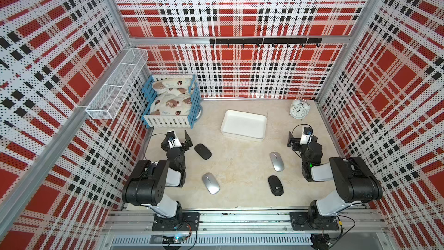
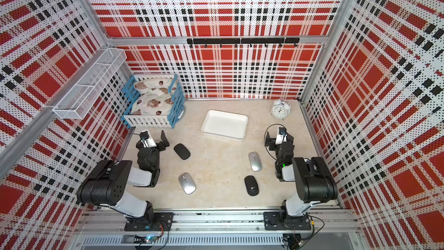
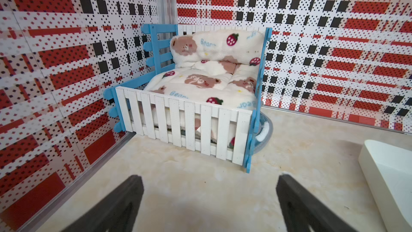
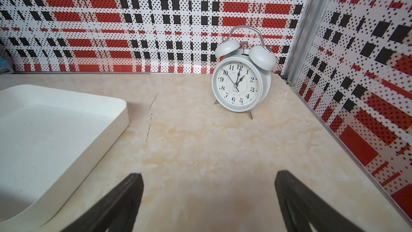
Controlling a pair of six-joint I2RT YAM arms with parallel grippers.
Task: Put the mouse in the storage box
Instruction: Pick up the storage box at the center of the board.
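The storage box [image 4: 55, 141] is cut off by both wrist views' edges.

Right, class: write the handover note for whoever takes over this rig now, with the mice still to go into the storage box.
Grippers: left gripper and right gripper are both open and empty, above bare table.
Where: storage box mid-table toward the back, empty. Four mice lie loose on the table: far black mouse beside the left gripper, near silver mouse in front of it, far silver mouse and near black mouse on the right arm's side.
Done: nothing boxed.
Left: all four mice.
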